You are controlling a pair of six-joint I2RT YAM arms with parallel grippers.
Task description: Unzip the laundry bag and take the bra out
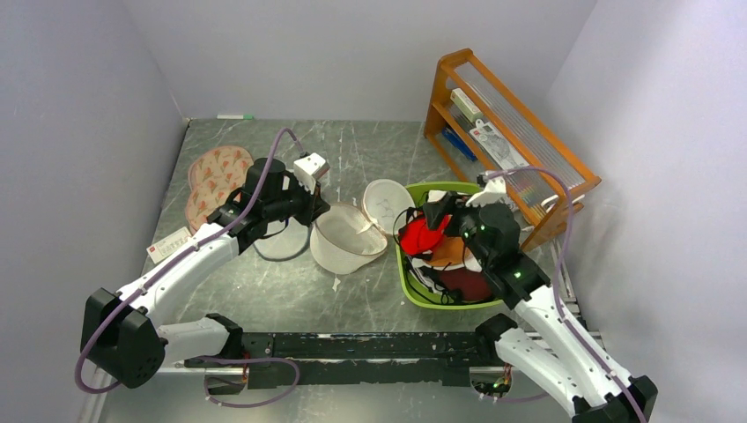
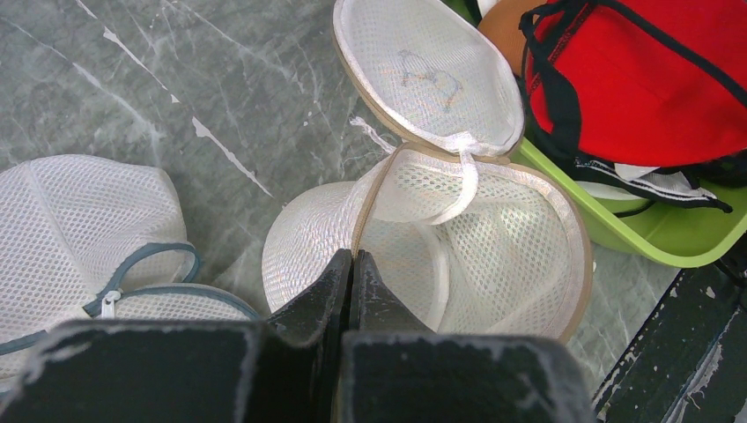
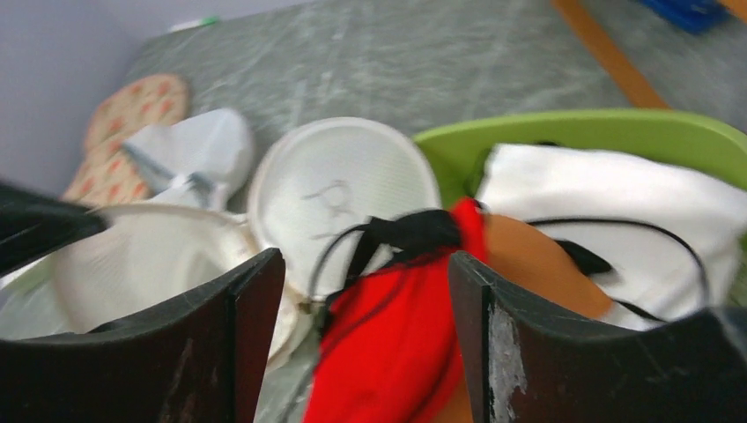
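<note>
- Bra (image 3: 388,352) sits between your wide right jaws; its strap (image 3: 407,234) could snag when you lift.
- Left jaws, shut on the laundry bag (image 2: 493,256) rim, could drag it.

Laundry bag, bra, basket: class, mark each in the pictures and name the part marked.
Laundry bag (image 2: 493,256): left wrist view, lower half's mesh.
Bra (image 2: 643,79): left wrist view, red cup.
Basket (image 2: 669,245): left wrist view, green rim.

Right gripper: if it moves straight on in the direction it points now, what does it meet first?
Probably the bra, which lies right ahead of the open right gripper. The laundry bag is beyond it, though depth is unclear.
</note>
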